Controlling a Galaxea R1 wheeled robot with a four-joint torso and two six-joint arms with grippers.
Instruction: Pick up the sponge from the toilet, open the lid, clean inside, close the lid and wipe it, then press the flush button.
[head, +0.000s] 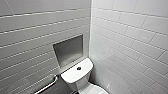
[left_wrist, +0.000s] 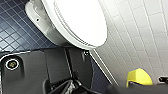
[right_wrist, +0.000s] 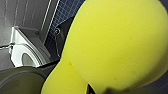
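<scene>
Yellow sponge (right_wrist: 112, 42) sits clamped in the right gripper (right_wrist: 105, 89), close to its camera. The lid (left_wrist: 80, 20) lies shut below, seemingly nearer the left arm (left_wrist: 50, 72), its long axis running out from the tank (head: 75, 73).

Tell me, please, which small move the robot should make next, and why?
Probably reach for the front edge of the lid to lift it. The lid lies shut over the toilet, and the sponge looks picked up, close before the right wrist camera. If the bowl is clean by now, which I cannot tell, wiping the lid would come instead.
</scene>
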